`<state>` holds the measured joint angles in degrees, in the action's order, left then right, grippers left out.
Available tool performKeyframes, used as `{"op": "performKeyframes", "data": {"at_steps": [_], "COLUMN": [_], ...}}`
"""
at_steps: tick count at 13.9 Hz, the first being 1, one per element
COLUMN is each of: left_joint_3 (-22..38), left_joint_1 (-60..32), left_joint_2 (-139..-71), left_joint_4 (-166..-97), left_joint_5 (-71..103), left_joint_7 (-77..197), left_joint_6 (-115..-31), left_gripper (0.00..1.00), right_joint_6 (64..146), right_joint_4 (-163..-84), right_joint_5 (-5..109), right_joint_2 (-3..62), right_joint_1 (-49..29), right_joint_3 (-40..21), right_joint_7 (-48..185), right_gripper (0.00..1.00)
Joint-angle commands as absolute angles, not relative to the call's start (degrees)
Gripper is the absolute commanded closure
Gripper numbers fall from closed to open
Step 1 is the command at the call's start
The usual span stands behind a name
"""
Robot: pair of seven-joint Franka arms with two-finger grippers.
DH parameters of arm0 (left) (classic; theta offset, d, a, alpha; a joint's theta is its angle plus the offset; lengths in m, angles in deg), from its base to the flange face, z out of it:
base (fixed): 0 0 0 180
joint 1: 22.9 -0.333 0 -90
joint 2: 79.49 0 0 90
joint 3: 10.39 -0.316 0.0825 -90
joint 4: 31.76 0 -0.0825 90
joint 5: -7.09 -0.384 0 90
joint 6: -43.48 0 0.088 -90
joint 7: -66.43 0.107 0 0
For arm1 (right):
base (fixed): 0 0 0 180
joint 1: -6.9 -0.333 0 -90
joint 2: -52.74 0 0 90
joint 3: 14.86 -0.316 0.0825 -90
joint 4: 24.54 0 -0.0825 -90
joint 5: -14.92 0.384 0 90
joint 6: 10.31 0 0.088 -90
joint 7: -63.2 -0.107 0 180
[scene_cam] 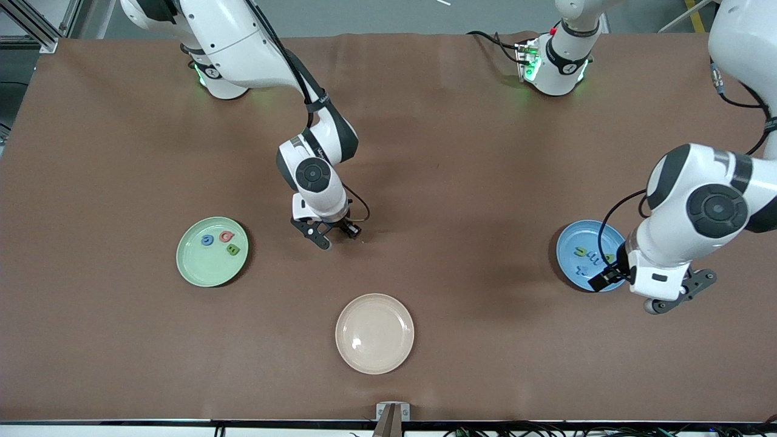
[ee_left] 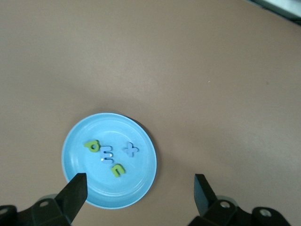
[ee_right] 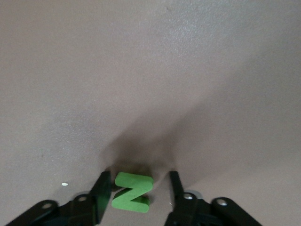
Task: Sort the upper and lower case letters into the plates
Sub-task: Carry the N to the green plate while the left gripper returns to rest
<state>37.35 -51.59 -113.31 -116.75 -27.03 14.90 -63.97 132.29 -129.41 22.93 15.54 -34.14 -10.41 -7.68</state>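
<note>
Right gripper (scene_cam: pixel 332 235): low over the brown table (scene_cam: pixel 461 152), mid-table, between the mint green plate and the sky blue plate and farther from the front camera than the cream-beige plate. Fingers (ee_right: pixel 102 190) partly open, straddling a green letter N (ee_right: pixel 132 192) that lies flat on the cloth. One finger sits just beside the letter's edge; the other stands apart from it. The letter is not gripped.

Left gripper (scene_cam: pixel 652 291): in the air over the edge of the sky blue plate (scene_cam: pixel 576 243), at the left arm's end of the table. Fingers (ee_left: pixel 75 192) spread wide, holding nothing.

Sky blue plate, contents: four small letters near its centre: two green, two pale blue-violet. They lie close together, and one blue piece, cross-shaped, lies a little apart from the rest.

Mint green plate (scene_cam: pixel 200 273): toward the right arm's end of the table, well apart from the right gripper. Contents: three letters in a cluster: one blue, one red, one green.

Cream-beige plate (scene_cam: pixel 374 333): nearer to the front camera than both other plates, mid-table; holds no letters.

Table: covered in brown cloth.
</note>
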Motion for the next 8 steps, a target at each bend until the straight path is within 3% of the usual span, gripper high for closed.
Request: {"op": "performKeyframes", "data": {"at_steps": [1,3,7,8], "left_joint_3": [38.1,38.1,38.0,37.8], "left_joint_1": [-51.8,-51.9,-52.5,-52.4], "left_joint_2": [-110.3,-108.5,-104.4,-103.2], "left_joint_4": [-115.3,-115.3,-115.3,-115.5], "left_joint_5": [-26.7,-26.5,-21.1,-20.2], "left_joint_7": [18.6,22.9,28.1,28.5], "left_joint_6": [-61.4,-61.2,-60.2,-58.9], "left_gripper": [0.00,0.00,0.00,0.00], "right_joint_6": [132.3,132.3,132.0,131.6], "right_joint_4": [-129.5,-129.5,-129.4,-129.4], "right_joint_5": [23.5,23.6,23.5,23.5], "right_joint_2": [15.6,15.6,15.7,15.9], "right_joint_1": [-35.0,-35.2,-34.7,-34.2], "right_joint_3": [-9.9,-9.9,-9.9,-9.7], "right_joint_7": [-8.4,-8.6,-8.4,-7.8], "right_gripper": [0.48,0.55,0.93,0.96]}}
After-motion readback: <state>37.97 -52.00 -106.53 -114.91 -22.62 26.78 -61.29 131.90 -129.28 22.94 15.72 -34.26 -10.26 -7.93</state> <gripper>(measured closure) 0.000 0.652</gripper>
